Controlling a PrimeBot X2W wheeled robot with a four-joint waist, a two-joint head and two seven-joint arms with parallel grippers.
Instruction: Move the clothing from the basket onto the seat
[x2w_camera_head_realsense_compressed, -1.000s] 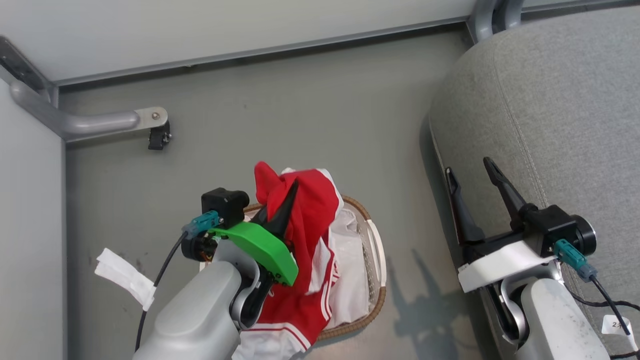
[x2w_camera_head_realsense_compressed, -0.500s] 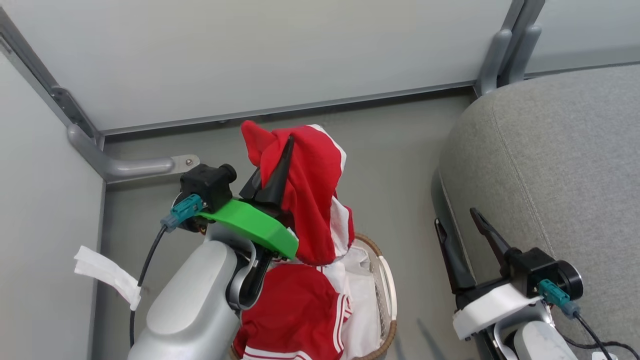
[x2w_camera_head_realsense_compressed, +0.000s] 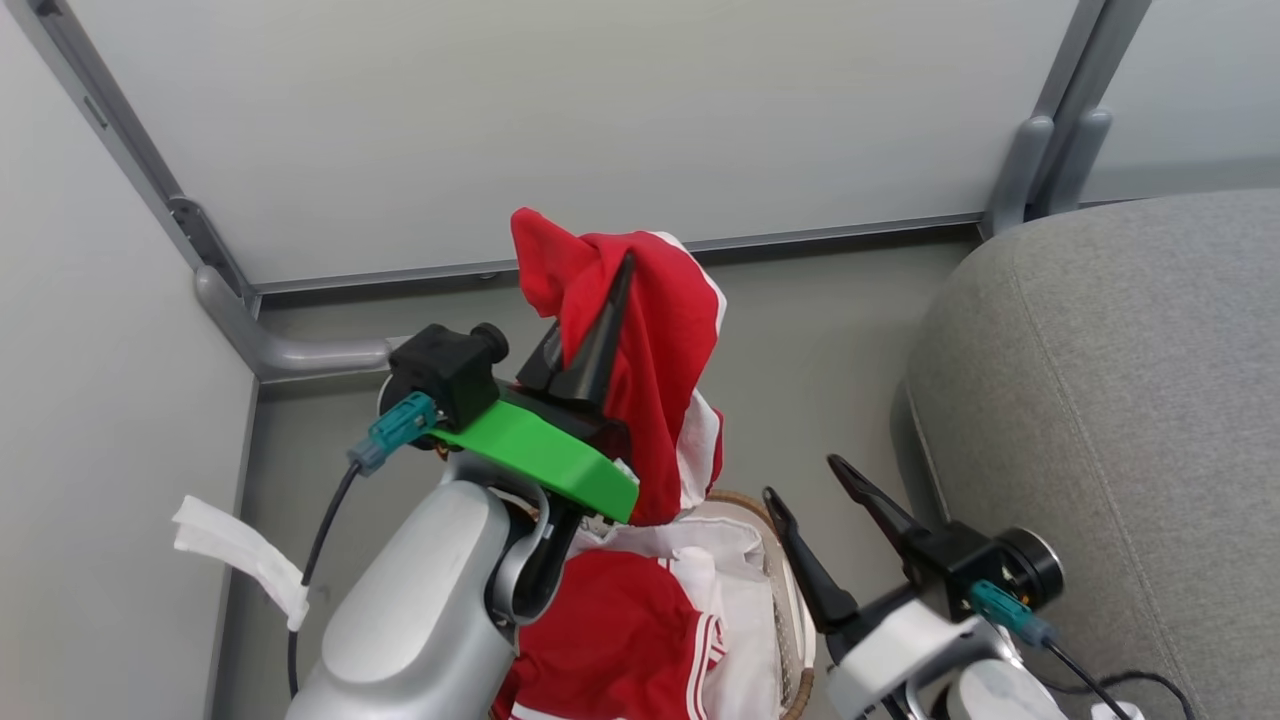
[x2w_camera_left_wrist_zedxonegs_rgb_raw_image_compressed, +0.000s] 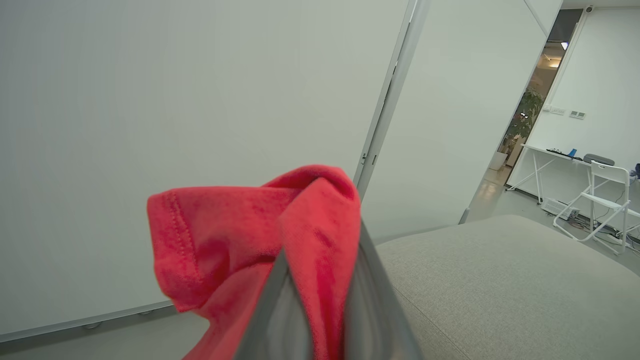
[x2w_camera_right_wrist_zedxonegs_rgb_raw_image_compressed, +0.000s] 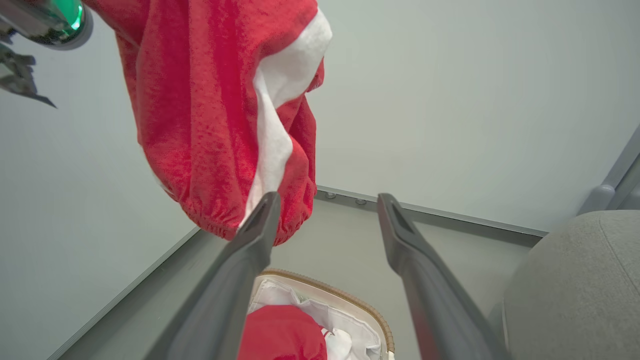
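My left gripper (x2w_camera_head_realsense_compressed: 620, 272) is shut on a bright red garment (x2w_camera_head_realsense_compressed: 665, 380) with white trim and holds it up, hanging above the basket (x2w_camera_head_realsense_compressed: 790, 600). In the left wrist view the red fabric (x2w_camera_left_wrist_zedxonegs_rgb_raw_image_compressed: 240, 235) bunches around the closed fingertips. A second red garment (x2w_camera_head_realsense_compressed: 610, 640) with white stripes lies in the basket on the white liner. My right gripper (x2w_camera_head_realsense_compressed: 802, 476) is open with nothing in it, between the basket and the grey seat (x2w_camera_head_realsense_compressed: 1120, 400). From the right wrist the hanging garment (x2w_camera_right_wrist_zedxonegs_rgb_raw_image_compressed: 210, 125) is up left of that gripper (x2w_camera_right_wrist_zedxonegs_rgb_raw_image_compressed: 329, 200), above the basket (x2w_camera_right_wrist_zedxonegs_rgb_raw_image_compressed: 340, 295).
White panel walls close the corner behind and to the left, with a grey metal bracket (x2w_camera_head_realsense_compressed: 290, 350) at floor level. A white paper tag (x2w_camera_head_realsense_compressed: 240, 560) hangs by my left arm. Grey floor lies between basket and seat. A white folding chair (x2w_camera_left_wrist_zedxonegs_rgb_raw_image_compressed: 605, 195) stands far off.
My left gripper has lifted the red garment up out of the basket. My right gripper has moved left, from the seat's edge to beside the basket. The camera has tilted up.
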